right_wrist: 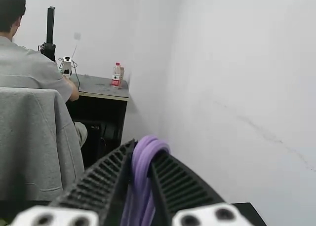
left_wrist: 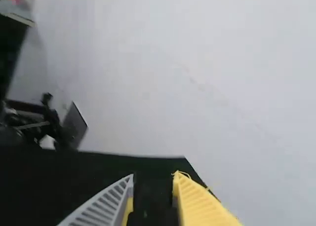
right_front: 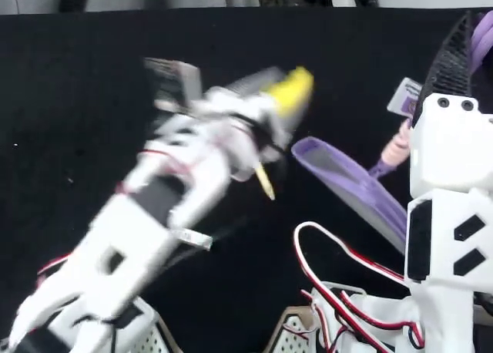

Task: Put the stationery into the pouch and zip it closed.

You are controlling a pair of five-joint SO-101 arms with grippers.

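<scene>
The purple pouch (right_front: 347, 182) hangs slanted over the black table at centre right, its mouth facing up. My right gripper (right_front: 476, 25) is raised at the far right edge, its black fingers shut on the strap loop of the pouch (right_wrist: 143, 169); in the right wrist view the right gripper (right_wrist: 143, 146) points at a pale wall. A yellow pencil (right_front: 264, 182) shows just below the left arm, left of the pouch; I cannot tell whether it is resting or hanging. My left gripper (right_front: 289, 83), with grey and yellow fingers, is lifted above the table; the left gripper (left_wrist: 153, 179) stands slightly open around a dark gap.
A pink object (right_front: 397, 149) and a small tag (right_front: 404, 99) sit beside the pouch's far end. Red and white cables (right_front: 331, 257) loop near the arm bases at the front edge. The black table (right_front: 92, 137) stretches to the left and back.
</scene>
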